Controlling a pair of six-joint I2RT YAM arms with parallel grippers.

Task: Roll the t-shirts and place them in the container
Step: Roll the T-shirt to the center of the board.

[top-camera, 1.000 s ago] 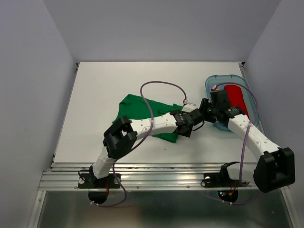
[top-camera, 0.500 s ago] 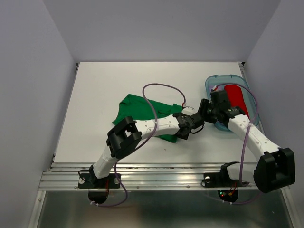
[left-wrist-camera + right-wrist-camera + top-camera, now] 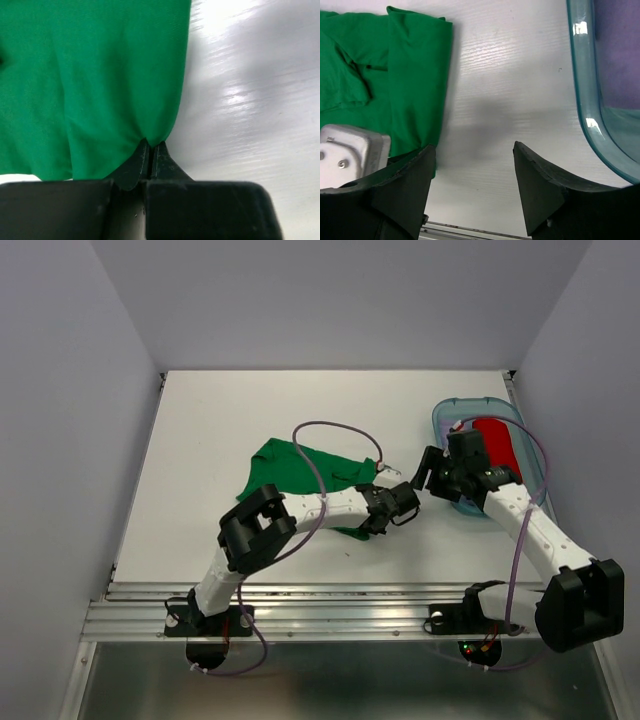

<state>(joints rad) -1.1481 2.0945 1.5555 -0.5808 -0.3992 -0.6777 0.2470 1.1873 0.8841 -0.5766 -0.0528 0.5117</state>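
Note:
A bright green t-shirt lies partly folded on the white table. My left gripper sits at the shirt's near right corner. In the left wrist view its jaws are shut, pinching the edge of the green t-shirt. My right gripper hovers just right of that corner, between the shirt and the bin. It is open over bare table, with the green t-shirt beside its left finger. A red t-shirt lies in the bin.
A clear teal plastic bin stands at the table's right edge; its rim is close to my right finger, with pale lilac cloth inside. The left wrist's silver housing shows beside the right gripper.
My left gripper has shut on the green shirt's near right corner. The right gripper has opened wider and drawn back slightly toward the bin.

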